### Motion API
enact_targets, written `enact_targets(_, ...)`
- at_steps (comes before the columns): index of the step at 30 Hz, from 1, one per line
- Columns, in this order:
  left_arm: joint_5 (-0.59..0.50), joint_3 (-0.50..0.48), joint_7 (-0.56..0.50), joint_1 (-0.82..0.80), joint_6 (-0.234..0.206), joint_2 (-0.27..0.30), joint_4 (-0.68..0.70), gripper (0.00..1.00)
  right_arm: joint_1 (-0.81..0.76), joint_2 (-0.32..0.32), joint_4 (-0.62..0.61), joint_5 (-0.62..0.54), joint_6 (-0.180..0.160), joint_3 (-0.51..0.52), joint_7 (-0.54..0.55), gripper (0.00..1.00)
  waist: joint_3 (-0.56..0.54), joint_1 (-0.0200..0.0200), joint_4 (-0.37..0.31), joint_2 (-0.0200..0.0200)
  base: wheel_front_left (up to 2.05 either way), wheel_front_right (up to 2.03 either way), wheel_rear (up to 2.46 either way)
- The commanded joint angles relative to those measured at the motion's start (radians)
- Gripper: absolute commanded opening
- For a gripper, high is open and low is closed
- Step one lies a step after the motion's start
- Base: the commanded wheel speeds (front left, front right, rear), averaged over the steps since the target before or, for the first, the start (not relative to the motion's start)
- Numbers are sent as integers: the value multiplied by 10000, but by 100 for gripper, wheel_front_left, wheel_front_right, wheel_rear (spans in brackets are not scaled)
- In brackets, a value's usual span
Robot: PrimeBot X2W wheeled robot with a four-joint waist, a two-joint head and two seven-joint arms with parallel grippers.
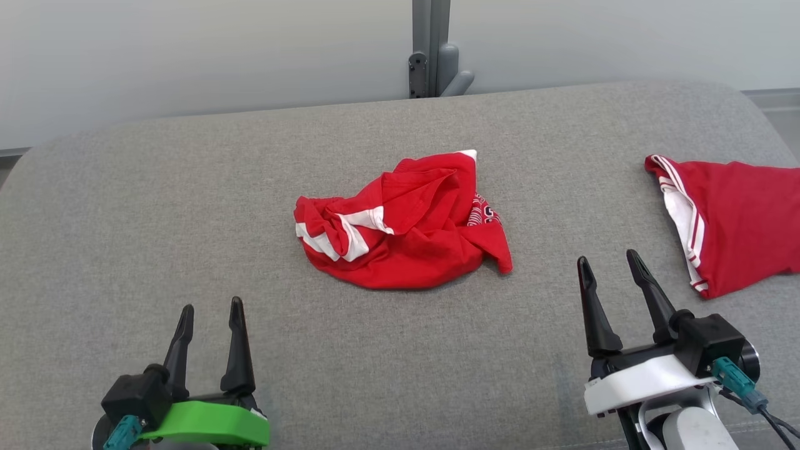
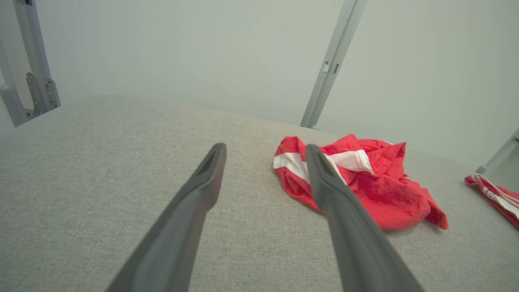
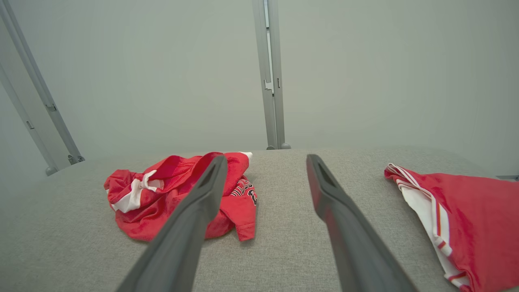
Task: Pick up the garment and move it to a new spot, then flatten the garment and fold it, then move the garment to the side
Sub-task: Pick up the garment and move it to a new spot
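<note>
A crumpled red garment (image 1: pixel 406 225) with white stripes lies in a heap at the middle of the grey cloth-covered table (image 1: pixel 187 206). It also appears in the left wrist view as the garment (image 2: pixel 377 190) and in the right wrist view as the garment (image 3: pixel 170 194). My left gripper (image 1: pixel 209 309) hovers open at the lower left, well short of the heap, with nothing between its fingers. At the lower right my right gripper (image 1: pixel 609 259) is open too, empty, to the right of the heap.
A second red cloth with white stripes (image 1: pixel 737 219) lies flat at the table's right edge, close to the right gripper. A grey metal post (image 1: pixel 431 50) stands behind the table's far edge against a pale wall.
</note>
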State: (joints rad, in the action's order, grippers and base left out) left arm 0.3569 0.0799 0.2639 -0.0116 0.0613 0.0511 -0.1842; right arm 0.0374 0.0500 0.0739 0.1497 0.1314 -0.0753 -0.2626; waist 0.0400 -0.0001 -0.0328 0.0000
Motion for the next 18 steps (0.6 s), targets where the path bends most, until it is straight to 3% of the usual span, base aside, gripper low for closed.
enact_targets(1,-107,-10,2,136,-57,1,75,100,-128,12,-16,44,-13,-8,-25,100,-141,1,93,0,0,0,0)
enact_targets(18,-60,45,2,719,-432,0,611,100,-193,10,137,68,-13,-279,-25,100,-370,1,285,0,0,0,0)
